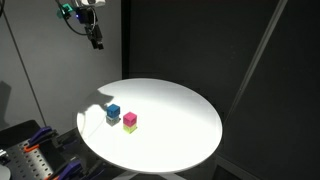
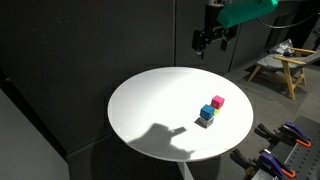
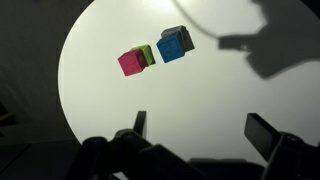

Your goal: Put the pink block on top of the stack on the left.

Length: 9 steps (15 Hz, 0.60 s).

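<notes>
**Pink block not yet gripped; its sides are free**

Your gripper [image 1: 96,38] hangs high above the table [image 1: 185,115], well apart from every cube. In the wrist view its jaws stand wide apart with nothing between them, so the pick has yet to be made.

The pink block [image 3: 130,63] sits on top of the yellow-green cube [image 3: 148,54]. The stack [image 3: 173,45] of a blue cube on a grey one stands just beside the pair.

The cube beneath is your main hazard; a finger brought down too far beside the pink block reaches past it. It would likely catch the yellow-green cube or shove it into the stack, and a loose pile of small cubes would topple. Turn the wrist so the fingers meet two opposite side faces.

Close off-centre and the block may twist in the pads and slip during the lift.

At the stack, an approach that is low and from the side could knock the top cube off; come over it from above. Releasing too high may make the block bounce off; pressing down off-centre may tip the pile.

The arm's shadow [image 3: 250,50] lies close to the stack in the wrist view; it may hide the edges as you line up.
</notes>
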Each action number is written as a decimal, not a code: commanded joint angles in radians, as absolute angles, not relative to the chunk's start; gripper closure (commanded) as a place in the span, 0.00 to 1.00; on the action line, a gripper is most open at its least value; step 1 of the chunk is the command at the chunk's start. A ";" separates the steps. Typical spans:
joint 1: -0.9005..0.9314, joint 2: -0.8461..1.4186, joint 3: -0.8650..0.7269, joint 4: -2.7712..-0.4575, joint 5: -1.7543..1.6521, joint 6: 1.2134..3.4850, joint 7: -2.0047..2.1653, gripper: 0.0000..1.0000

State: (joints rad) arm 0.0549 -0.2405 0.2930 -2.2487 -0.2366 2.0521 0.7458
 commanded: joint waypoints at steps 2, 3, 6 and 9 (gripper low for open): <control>0.064 -0.226 0.223 -2.222 -0.161 2.064 0.694 0.00; 0.062 -0.224 0.208 -2.221 -0.138 2.069 0.679 0.00; 0.056 -0.219 0.170 -2.223 -0.076 2.091 0.637 0.00; 0.053 -0.196 0.141 -2.218 -0.014 2.119 0.600 0.00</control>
State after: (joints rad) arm 0.0533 -0.2259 0.1688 -2.2447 -0.0754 2.1019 0.6515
